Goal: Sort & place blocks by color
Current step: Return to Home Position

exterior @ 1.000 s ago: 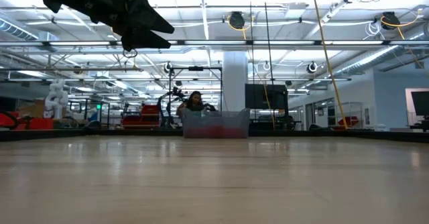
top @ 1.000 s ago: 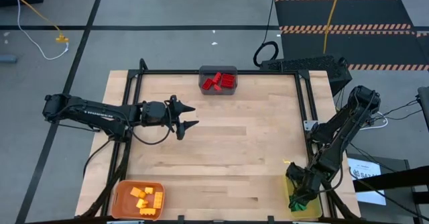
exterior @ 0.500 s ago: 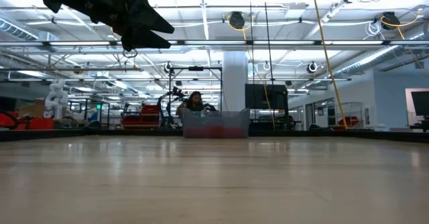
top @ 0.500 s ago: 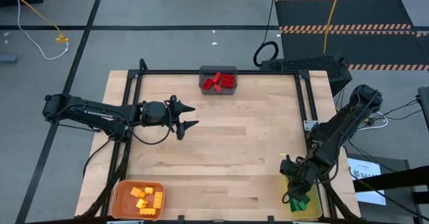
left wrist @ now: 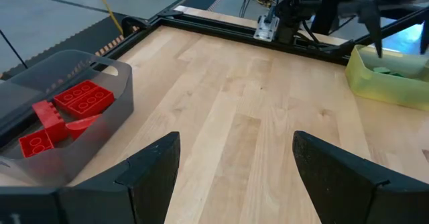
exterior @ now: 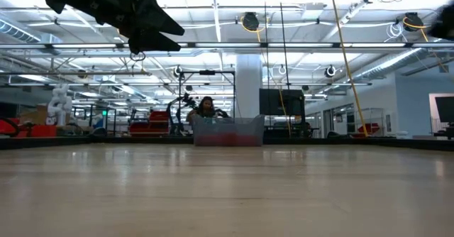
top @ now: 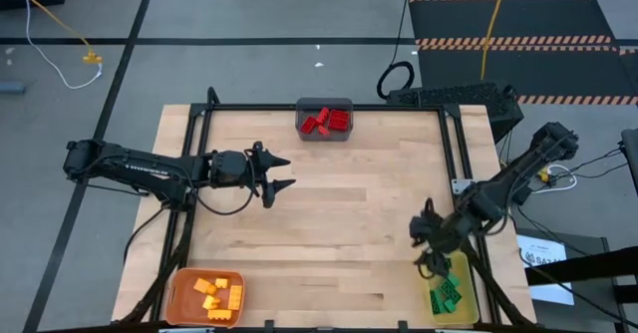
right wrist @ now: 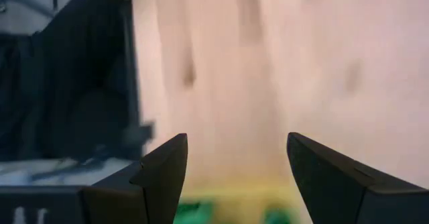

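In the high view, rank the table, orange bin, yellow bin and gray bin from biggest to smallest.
1. Table
2. Orange bin and yellow bin: about alike; the right arm covers part of the yellow one.
3. Gray bin

One camera hangs above me and looks straight down on the whole table (top: 329,223) — left arm (top: 140,168) at its left, right arm (top: 508,183) at its right. Another sits at table-top height at the near edge, facing level across to the gray bin (exterior: 228,132) at the far edge and the hall beyond. My left wrist camera looks rightward past my left fingers (left wrist: 151,174), sharing that bin and the yellow bin (left wrist: 389,80) with the overhead view. My right wrist camera looks down past my right fingers (right wrist: 335,177), close over the table.
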Robot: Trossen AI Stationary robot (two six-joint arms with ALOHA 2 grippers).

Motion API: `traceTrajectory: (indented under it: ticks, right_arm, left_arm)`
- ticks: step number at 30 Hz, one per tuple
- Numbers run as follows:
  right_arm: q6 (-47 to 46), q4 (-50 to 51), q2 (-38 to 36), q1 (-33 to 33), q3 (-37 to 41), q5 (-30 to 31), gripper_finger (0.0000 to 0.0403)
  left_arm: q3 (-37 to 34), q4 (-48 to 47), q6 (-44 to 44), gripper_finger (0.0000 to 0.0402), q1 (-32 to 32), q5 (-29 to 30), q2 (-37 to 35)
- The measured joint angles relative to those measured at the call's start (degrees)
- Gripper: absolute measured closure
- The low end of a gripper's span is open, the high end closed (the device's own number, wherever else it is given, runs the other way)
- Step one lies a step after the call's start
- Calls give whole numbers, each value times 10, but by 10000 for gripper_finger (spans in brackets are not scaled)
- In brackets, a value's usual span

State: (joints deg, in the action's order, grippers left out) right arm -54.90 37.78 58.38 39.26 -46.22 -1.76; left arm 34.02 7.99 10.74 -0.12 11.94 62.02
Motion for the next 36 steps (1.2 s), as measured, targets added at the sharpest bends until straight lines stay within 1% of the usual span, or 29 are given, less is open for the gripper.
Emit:
traceTrajectory:
  ticks: [3,5,8,11,15,19,23,26,29,31,34,36]
  right_arm:
    - [110,-9,-14,-42,0,52,156]
    - [189,-34,-16,-76,0,82,156]
    - [298,-111,-9,-133,0,124,156]
    - [367,-199,-2,-192,0,140,156]
    - [405,-263,-3,-249,0,141,156]
    - [463,-291,-10,-273,0,137,156]
    - [494,-289,-12,-274,0,134,156]
    - [496,-288,-15,-272,0,130,156]
    - [486,-288,-27,-272,0,130,156]
    - [484,-295,-44,-272,0,130,156]
    - [505,-309,-79,-273,0,139,156]
    - [522,-319,-105,-276,0,152,156]
  left_arm:
    - [0,0,0,117,0,0,0]
    - [0,0,0,117,0,0,0]
    - [0,0,0,117,0,0,0]
    - [0,0,0,117,0,0,0]
    - [0,0,0,117,0,0,0]
    - [0,0,0,117,0,0,0]
    - [0,0,0,117,0,0,0]
    - [0,0,-1,117,0,0,0]
    - [0,9,-33,117,3,6,0]
    - [0,23,-46,117,5,8,0]
    - [1,73,-44,117,5,9,0]
    - [1,97,-25,117,3,9,0]
